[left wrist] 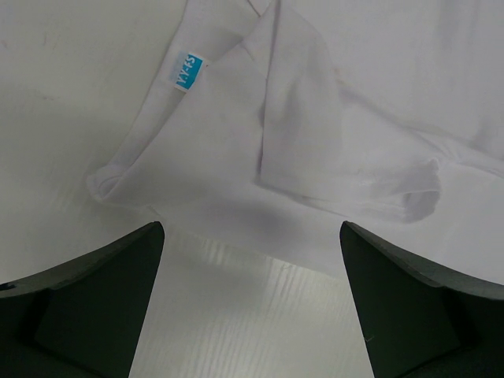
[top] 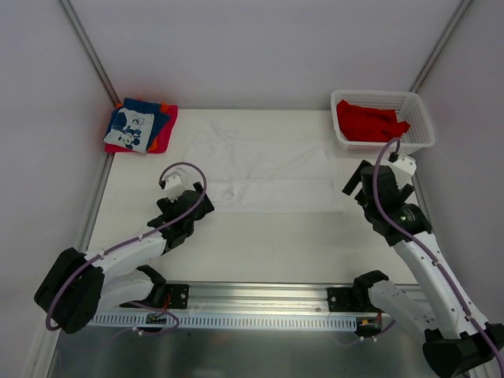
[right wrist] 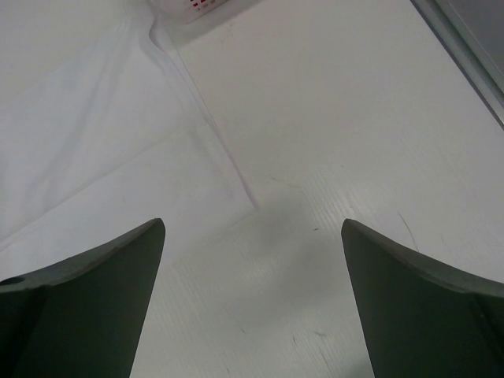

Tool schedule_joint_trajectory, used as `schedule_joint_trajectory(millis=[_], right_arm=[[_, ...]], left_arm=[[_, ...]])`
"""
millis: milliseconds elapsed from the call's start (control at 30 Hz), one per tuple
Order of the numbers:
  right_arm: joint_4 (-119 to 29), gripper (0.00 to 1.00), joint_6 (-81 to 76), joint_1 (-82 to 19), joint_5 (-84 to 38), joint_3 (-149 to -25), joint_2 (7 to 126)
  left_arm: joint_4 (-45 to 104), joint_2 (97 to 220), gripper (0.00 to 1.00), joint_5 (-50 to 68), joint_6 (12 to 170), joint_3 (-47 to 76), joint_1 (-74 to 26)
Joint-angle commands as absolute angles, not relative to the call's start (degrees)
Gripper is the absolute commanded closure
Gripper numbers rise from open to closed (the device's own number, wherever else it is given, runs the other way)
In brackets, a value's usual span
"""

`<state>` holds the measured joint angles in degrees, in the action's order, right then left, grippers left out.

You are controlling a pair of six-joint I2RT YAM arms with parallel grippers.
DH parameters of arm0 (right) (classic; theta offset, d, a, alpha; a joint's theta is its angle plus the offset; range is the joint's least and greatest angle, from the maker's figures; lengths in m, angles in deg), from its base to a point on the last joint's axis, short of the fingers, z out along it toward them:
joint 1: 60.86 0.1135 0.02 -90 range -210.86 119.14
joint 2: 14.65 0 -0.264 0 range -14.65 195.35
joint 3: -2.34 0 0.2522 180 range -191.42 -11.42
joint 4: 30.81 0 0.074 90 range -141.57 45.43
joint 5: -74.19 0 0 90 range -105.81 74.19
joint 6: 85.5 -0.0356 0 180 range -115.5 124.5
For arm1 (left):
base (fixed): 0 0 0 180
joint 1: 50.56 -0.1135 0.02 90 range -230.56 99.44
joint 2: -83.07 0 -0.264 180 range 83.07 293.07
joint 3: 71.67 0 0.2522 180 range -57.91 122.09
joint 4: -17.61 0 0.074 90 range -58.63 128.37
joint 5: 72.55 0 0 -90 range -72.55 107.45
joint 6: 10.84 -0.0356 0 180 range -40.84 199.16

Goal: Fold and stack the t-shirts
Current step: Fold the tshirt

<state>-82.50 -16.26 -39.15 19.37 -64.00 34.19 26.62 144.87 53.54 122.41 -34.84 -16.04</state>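
Note:
A plain white t-shirt (top: 264,169) lies spread across the middle of the table, its lower part folded into a band. In the left wrist view its collar end with a blue tag (left wrist: 187,72) and a sleeve (left wrist: 315,157) lie just ahead of my left gripper (left wrist: 252,236), which is open and empty over bare table. My left gripper (top: 179,193) sits at the shirt's near left corner. Open and empty as well, my right gripper (right wrist: 252,232) hovers by the shirt's right edge (right wrist: 205,126). Folded blue, red and orange t-shirts (top: 140,126) are stacked at the back left.
A white lattice basket (top: 383,118) at the back right holds red t-shirts (top: 368,122); its corner shows in the right wrist view (right wrist: 197,9). A metal rail (top: 260,303) runs along the near edge between the arm bases. A frame edge (right wrist: 465,55) borders the right side.

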Motion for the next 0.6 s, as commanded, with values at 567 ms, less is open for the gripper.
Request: schedule_joint_trajectory(millis=[567], right_arm=[[-93.8, 0.0, -17.7, -38.5, 22.2, -62.8, 24.0]], left_arm=[[9.1, 159.9, 0.13, 50.9, 120.9, -30.9, -16.6]])
